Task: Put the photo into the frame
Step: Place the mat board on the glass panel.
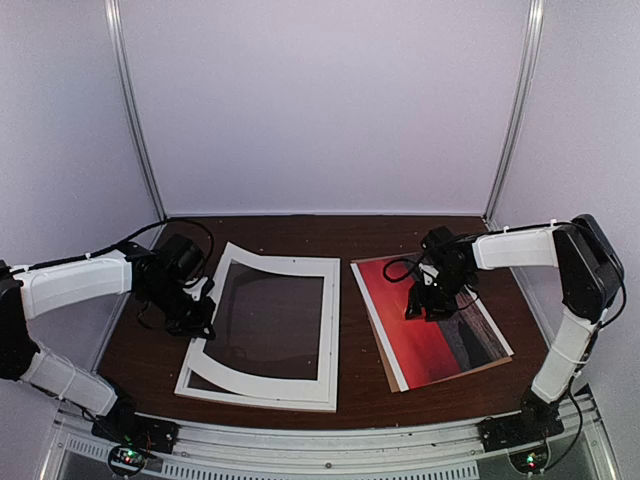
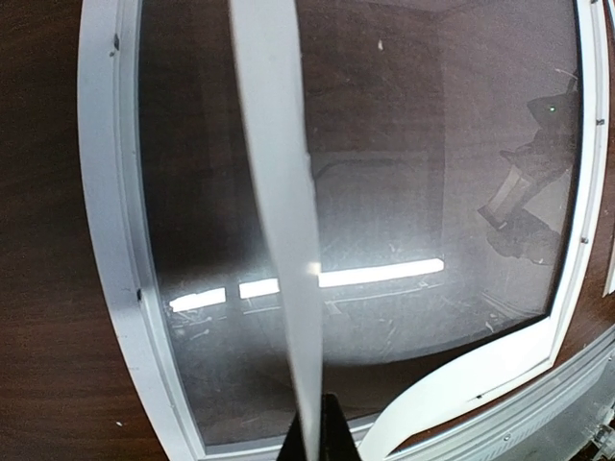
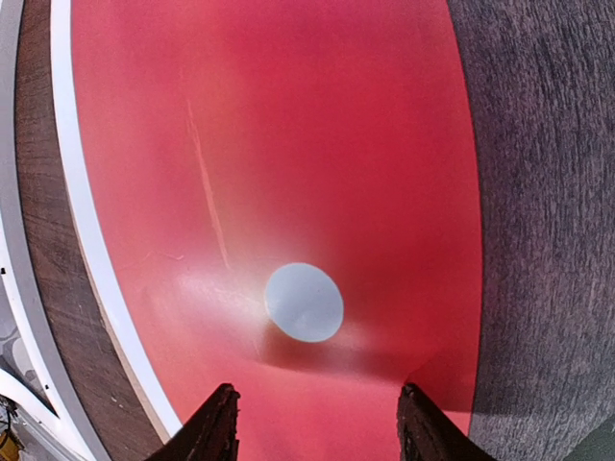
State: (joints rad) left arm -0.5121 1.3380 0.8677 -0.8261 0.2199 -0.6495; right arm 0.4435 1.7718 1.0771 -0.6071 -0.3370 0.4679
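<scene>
Reaching inward, the left gripper (image 2: 318, 434) is clamped on a seemingly raised mat (image 2: 278, 192); the right gripper (image 3: 322, 423) is spread over the photo (image 3: 288, 144).

A: Layout?
B: Frame (image 1: 260, 399) lies flat on the table (image 1: 300, 226), left of centre. Photo (image 1: 440, 335) lies to its right, just beside it, not touching.
A: Mat?
B: Mat (image 1: 250, 372) sits over the frame. Its left edge is raised in the left gripper (image 1: 200, 318), its right edge rests on the frame's right side.
A: Other arm?
B: Right gripper (image 1: 430, 308) is over the photo's middle.
</scene>
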